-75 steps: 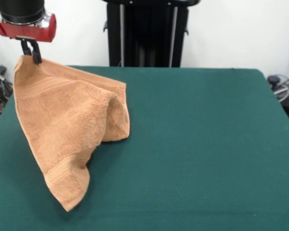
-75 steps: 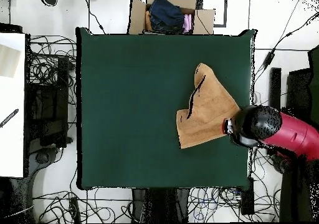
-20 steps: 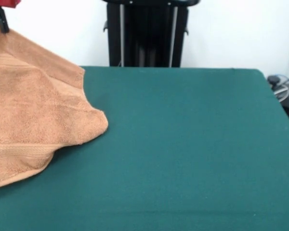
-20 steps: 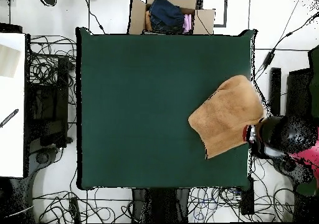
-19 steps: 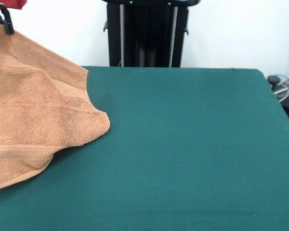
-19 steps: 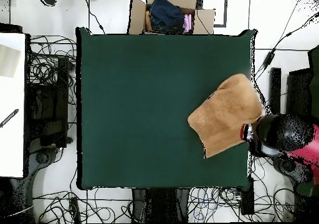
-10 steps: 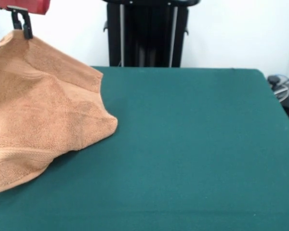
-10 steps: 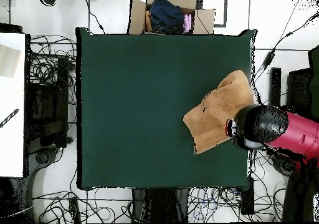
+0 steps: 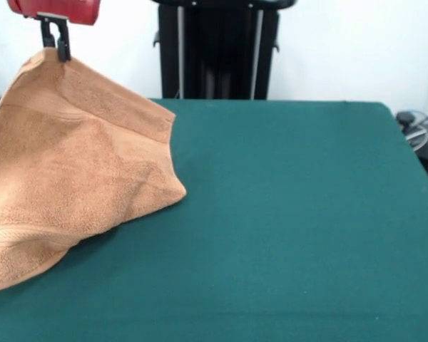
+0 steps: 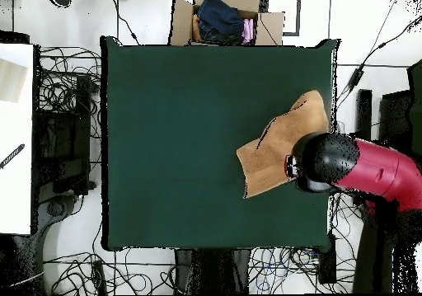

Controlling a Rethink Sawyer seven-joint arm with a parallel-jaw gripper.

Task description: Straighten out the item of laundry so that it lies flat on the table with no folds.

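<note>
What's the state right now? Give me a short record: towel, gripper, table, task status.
towel: orange-tan towel, one corner lifted, the rest draped down onto the table, not flat
gripper: gripper with its jaws shut on the towel's raised corner, above the table's edge region
table: green table, towel near one side in the overhead view
task status: not done; folds remain

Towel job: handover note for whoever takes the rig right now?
Gripper: shut on one corner of the towel, held up above the table's edge.
Towel: hangs from that corner as a draped cone; its lower part rests on the table by the side edge, to the left in the front view. Overhead, the arm's head covers part of it.
Done: corner lifted.
Left: lay it down, spread it flat with no folds, then release.
</note>
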